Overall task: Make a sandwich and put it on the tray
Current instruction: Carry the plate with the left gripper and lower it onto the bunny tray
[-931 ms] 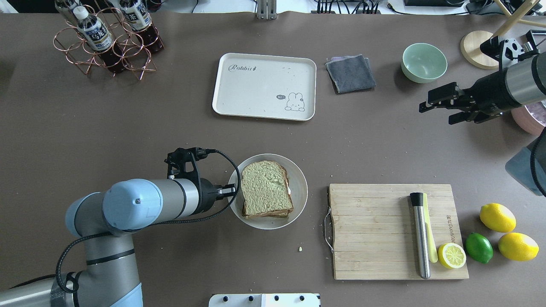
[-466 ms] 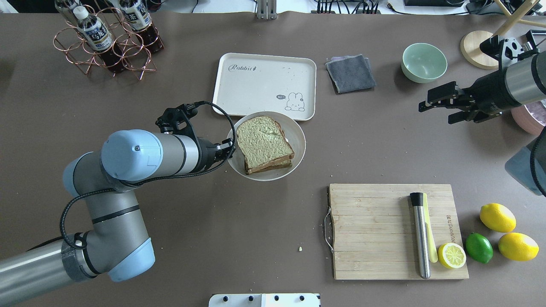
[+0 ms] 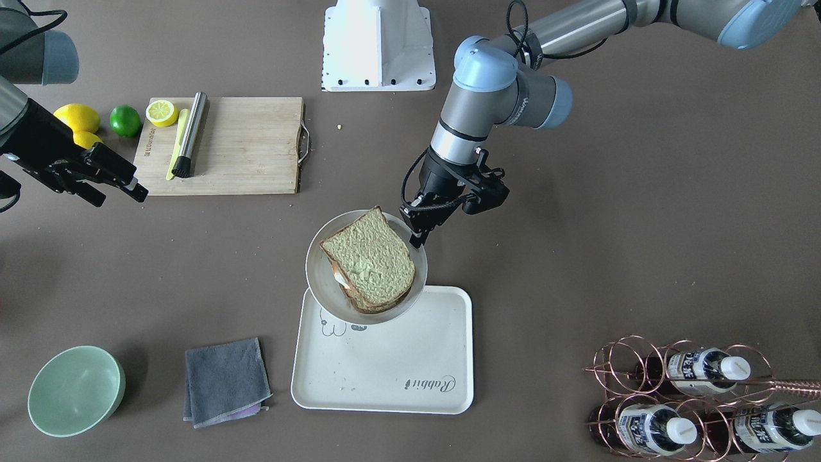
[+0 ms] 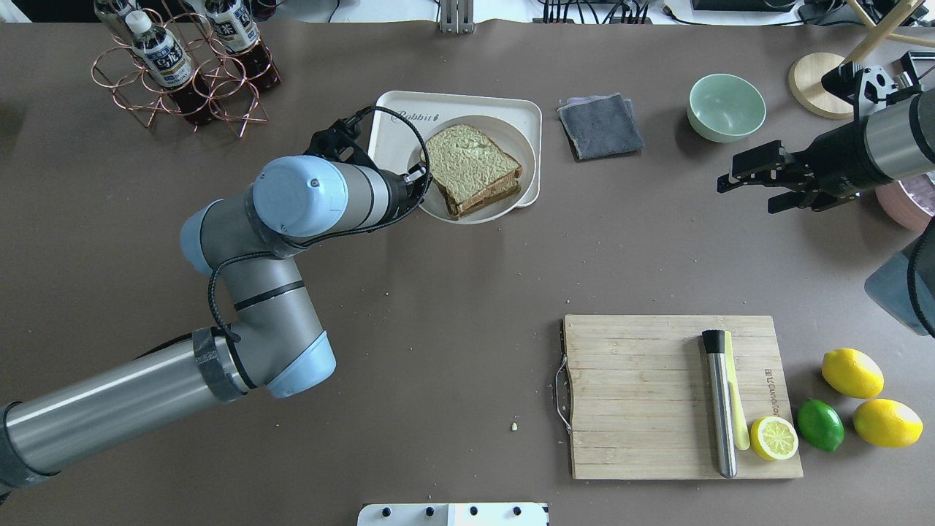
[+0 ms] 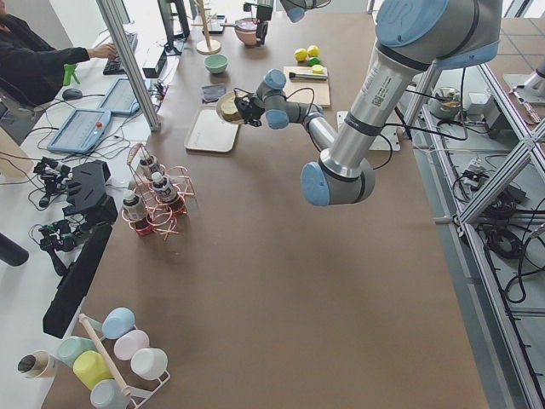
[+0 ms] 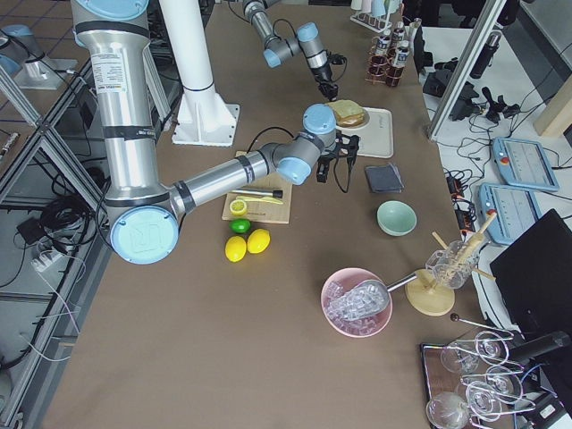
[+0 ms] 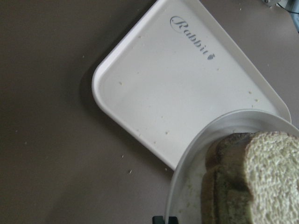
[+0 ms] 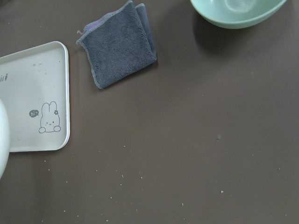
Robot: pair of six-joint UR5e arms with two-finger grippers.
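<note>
- Left gripper (image 4: 418,179): fingers clamped on the rim of a round grey-white plate (image 4: 442,204), on the plate's side toward the copper bottle rack (image 4: 182,80). Jaws closed on the rim, seen in the front-facing view as well (image 3: 419,236).
- Plate is held in the air over a large cream-white rounded rectangular tray (image 4: 504,108) with a raised rim. The overhead view shows it across the tray's right half. The front-facing view shows it overlapping only the tray edge nearest the robot (image 3: 385,366).
- Sandwich (image 4: 473,169): two square brown-crusted bread slices with greenish-tan faces, stacked on the plate. A sliver of white egg shows between the slices at one edge (image 3: 340,277). It sits on the plate, not on the tray surface.
- Left wrist view: "Rabbit" lettering and crumb specks on the bare tray floor, with the plate rim in front.
- Right gripper (image 4: 746,193): jaws spread, nothing between them, hovering over the bare brown table (image 4: 438,329) well away from the tray, near a mint-green bowl (image 4: 726,107).
- A folded dark grey cloth (image 4: 600,126) lies just beside the tray, between it and the bowl.
- A rectangular wooden cutting board (image 4: 635,394) lies well apart from the tray, carrying a steel bar tool (image 4: 721,409) and a lemon half (image 4: 773,437).
</note>
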